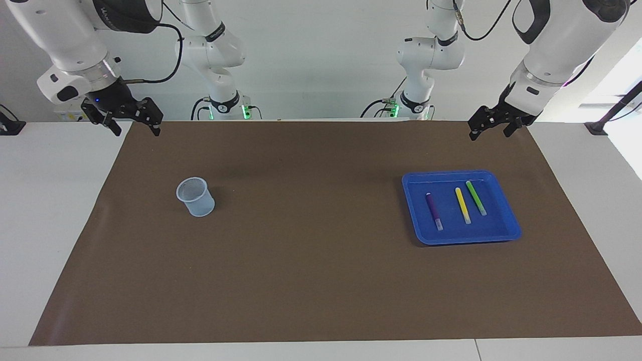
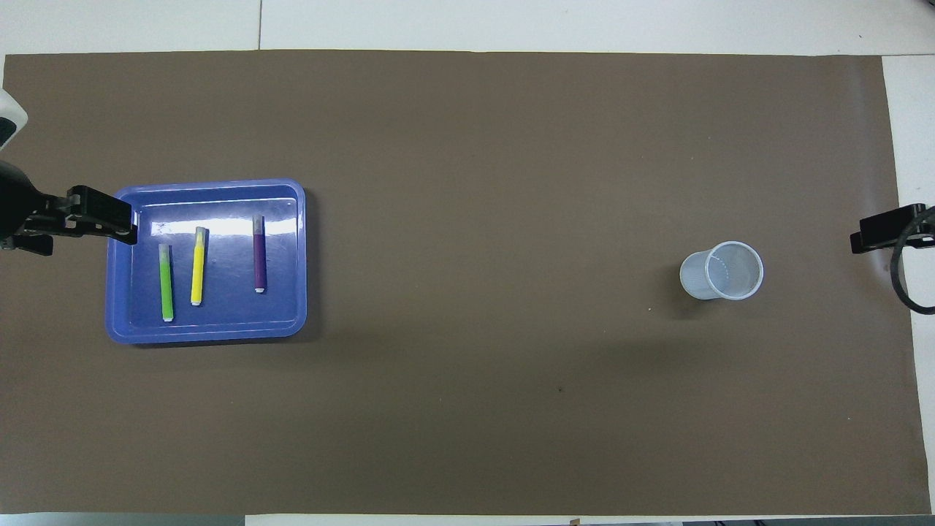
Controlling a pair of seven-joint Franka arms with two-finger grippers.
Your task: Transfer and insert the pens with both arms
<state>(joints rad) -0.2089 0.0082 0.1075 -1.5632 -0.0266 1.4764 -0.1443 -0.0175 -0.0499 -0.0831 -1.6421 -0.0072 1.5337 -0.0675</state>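
Three pens lying apart and roughly parallel in a blue tray [image 1: 506, 231] toward the left arm's end of the tabletop [image 1: 321, 281]: purple pen [image 1: 434, 211], yellow pen [image 1: 462, 205], green pen [image 1: 476, 197], the green one lying nearest the tray's outer side; each showing a slim coloured barrel and a pale whitish end pointing away from the robots. Likely handling as light, stiff and smooth, prone to rolling or slipping; best pinching across mid-barrel, from above. Clear plastic cup [image 1: 196, 196] standing upright, well apart, toward the right arm's end, probably serving as the receptacle. Left pincer [image 1: 494, 123] hovering empty, fingers spread wide, over the mat's left end, near the tray. Right pincer [image 1: 131, 118] waiting likewise wide and empty by the right end
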